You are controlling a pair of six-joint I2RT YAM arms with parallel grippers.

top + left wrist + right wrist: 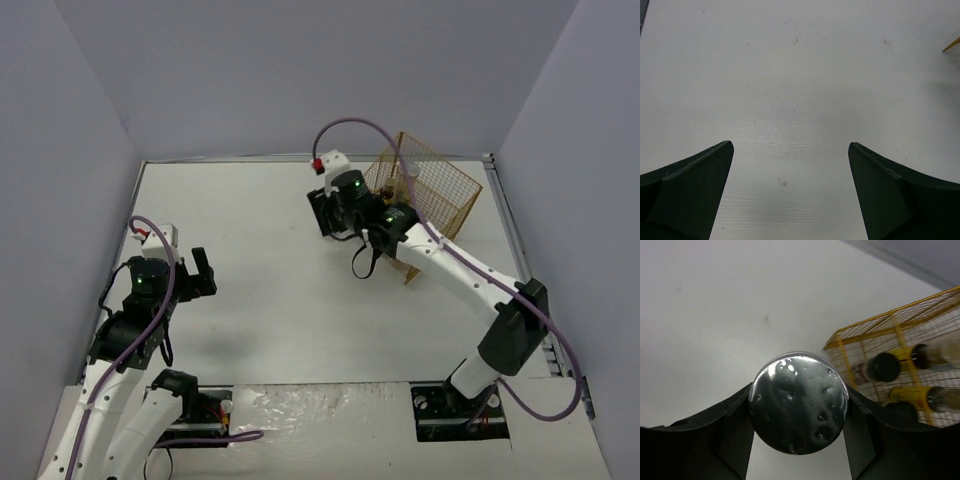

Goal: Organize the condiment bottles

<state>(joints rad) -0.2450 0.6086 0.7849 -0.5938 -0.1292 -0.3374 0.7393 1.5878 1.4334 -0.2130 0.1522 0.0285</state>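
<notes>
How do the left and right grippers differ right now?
The left gripper is wide open and empty; the right gripper is closed on a silver-lidded jar. The left gripper hangs over bare table, away from the wire basket; the right gripper sits right beside the basket. Both have dark fingers.

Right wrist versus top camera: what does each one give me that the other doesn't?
Right wrist only: the silver lid of a jar clamped in the right claw, and black-capped bottles inside the basket. Top camera only: both arms, with the left claw open above the table. Both: the gold wire basket and the white table. The jar does not show from above.
</notes>
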